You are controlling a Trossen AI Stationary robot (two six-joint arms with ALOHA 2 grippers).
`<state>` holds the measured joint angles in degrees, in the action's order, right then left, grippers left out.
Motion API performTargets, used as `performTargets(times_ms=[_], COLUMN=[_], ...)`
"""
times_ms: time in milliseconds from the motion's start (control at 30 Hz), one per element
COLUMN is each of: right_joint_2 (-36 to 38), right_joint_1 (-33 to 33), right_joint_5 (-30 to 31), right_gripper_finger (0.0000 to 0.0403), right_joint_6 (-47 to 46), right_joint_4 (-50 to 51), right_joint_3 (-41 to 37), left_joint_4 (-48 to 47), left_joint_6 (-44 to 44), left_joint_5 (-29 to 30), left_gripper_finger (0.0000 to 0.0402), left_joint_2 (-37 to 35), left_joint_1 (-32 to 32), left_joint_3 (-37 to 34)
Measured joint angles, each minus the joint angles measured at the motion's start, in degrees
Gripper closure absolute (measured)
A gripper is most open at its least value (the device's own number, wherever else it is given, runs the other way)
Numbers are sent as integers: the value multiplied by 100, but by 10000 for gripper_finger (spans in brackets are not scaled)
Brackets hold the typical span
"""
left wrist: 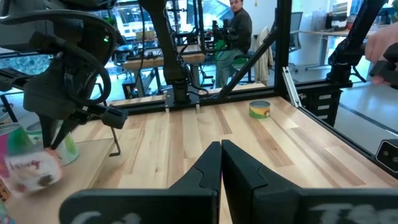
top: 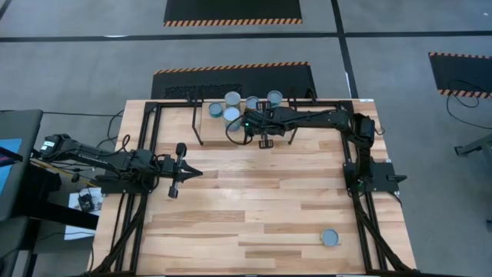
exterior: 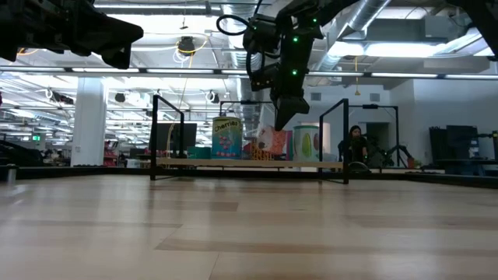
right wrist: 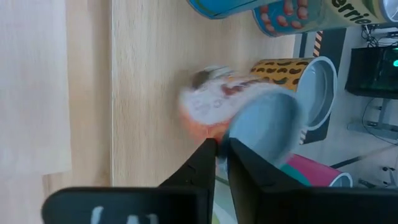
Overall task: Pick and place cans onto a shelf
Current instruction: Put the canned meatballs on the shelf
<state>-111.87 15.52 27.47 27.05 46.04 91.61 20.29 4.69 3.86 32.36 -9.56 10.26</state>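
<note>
The shelf [exterior: 249, 163] stands at the table's far edge with several cans on it [top: 232, 98] [top: 274, 98] [exterior: 226, 138]. My right gripper [right wrist: 221, 144] hangs over the shelf, pointing down, its fingers shut to a thin slit. Just off its tips is a blurred can [right wrist: 236, 112] with an orange-and-white label and a blue top, tilted on the shelf plank [right wrist: 149, 74]. It also shows in the left wrist view [left wrist: 31, 168]. One more can [top: 330, 237] stands on the table near the front right. My left gripper [top: 198, 172] is shut and empty above the table's left middle. My right gripper has its fingertips [right wrist: 210, 146] right at the blurred can's top rim [right wrist: 231, 138]. I cannot tell whether they touch it. The can is blurred while the shelf around it is sharp, and it sits tilted on the plank.
Black frame posts [top: 150, 146] [top: 361, 192] run along the table's left and right sides. Other cans crowd the shelf beside the tilted one [right wrist: 311, 81]. A person sits beyond the table [left wrist: 239, 25], and a hand shows in the left wrist view [left wrist: 384, 53].
</note>
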Motion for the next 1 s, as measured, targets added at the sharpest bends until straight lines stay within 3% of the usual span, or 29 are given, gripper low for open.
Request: performTargets(times_ms=[433, 600, 667, 1000], right_joint_2=[2, 57, 70, -81], right_joint_1=[22, -3, 64, 341], right_joint_5=[0, 127, 61, -516], right_gripper_finger=[339, 374, 393, 398], right_joint_6=[-33, -15, -51, -447], right_joint_4=[-74, -60, -86, -148], right_joint_3=[0, 38, 59, 59], left_joint_4=[2, 2, 5, 20], left_joint_6=[0, 8, 9, 7], left_joint_5=[0, 0, 0, 0], left_gripper_finger=[400, 400, 400, 400], left_joint_2=[0, 0, 0, 0], left_joint_1=[2, 1, 1, 2], left_joint_3=[0, 0, 0, 0])
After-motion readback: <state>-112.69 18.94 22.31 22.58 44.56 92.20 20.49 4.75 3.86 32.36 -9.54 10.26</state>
